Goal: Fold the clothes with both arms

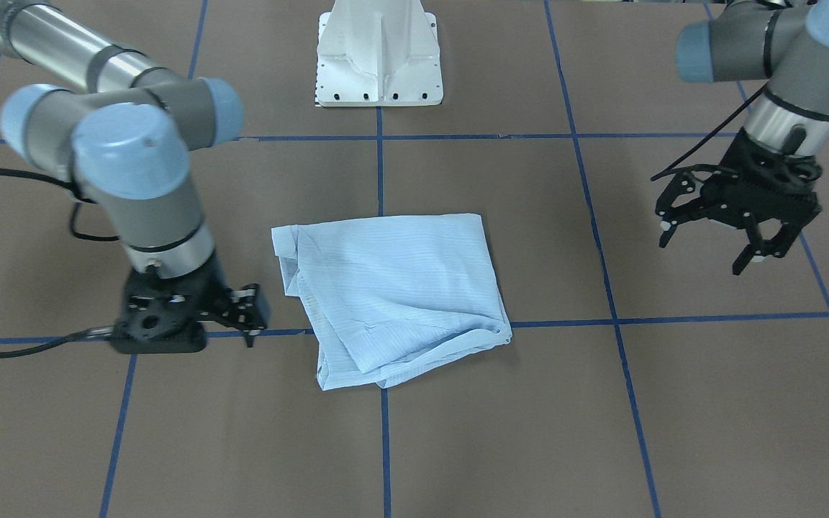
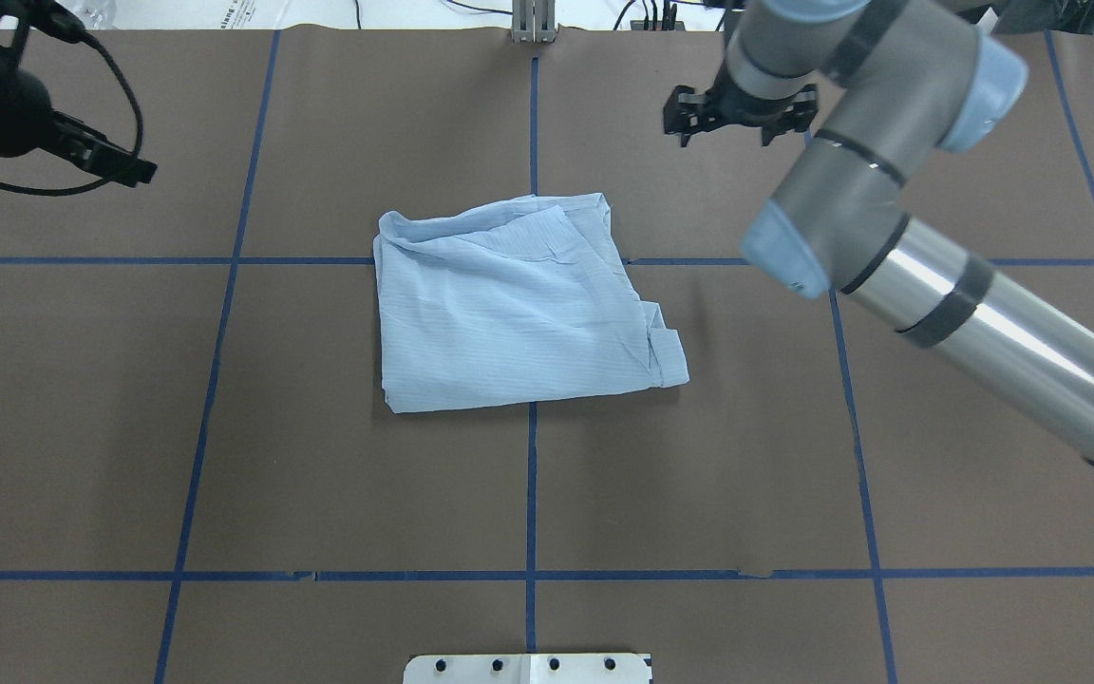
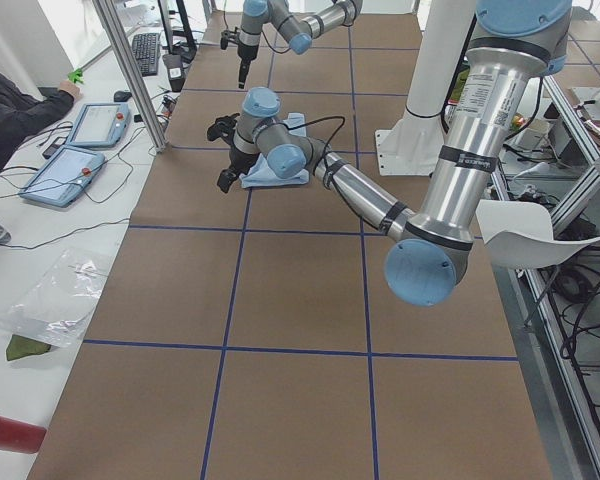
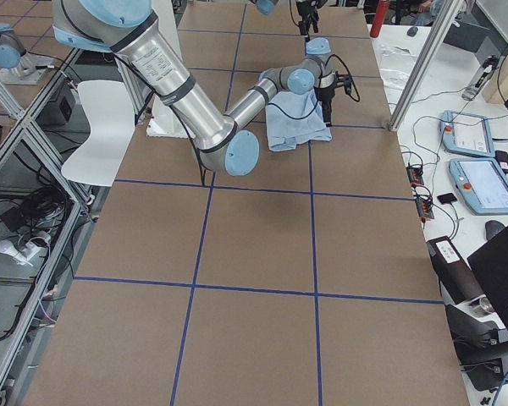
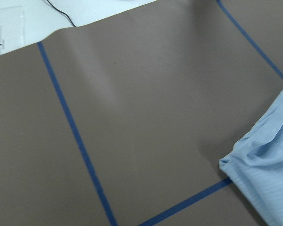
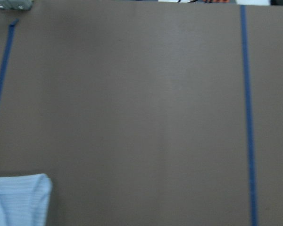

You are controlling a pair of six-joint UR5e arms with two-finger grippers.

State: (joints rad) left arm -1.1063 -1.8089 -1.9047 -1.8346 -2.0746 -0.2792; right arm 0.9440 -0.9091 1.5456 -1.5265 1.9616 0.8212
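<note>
The right arm (image 2: 889, 190) looms largest in the overhead view's near corner, one of two arms. Its jaws hover well above the table just beside the single folded light blue shirt (image 2: 509, 304), spread open and gripping nothing. The shirt lies flat mid-tabletop (image 2: 319, 475), over a crossing of blue tape lines (image 2: 531, 494). The overhead view shows the other jaws only edge-on. The front-facing view shows the left arm (image 1: 781, 108) well apart on the shirt's opposite side, jaws spread and empty. Each wrist view catches just one shirt corner. One white pedestal (image 1: 378, 65) stands on the robot's side of the shirt
</note>
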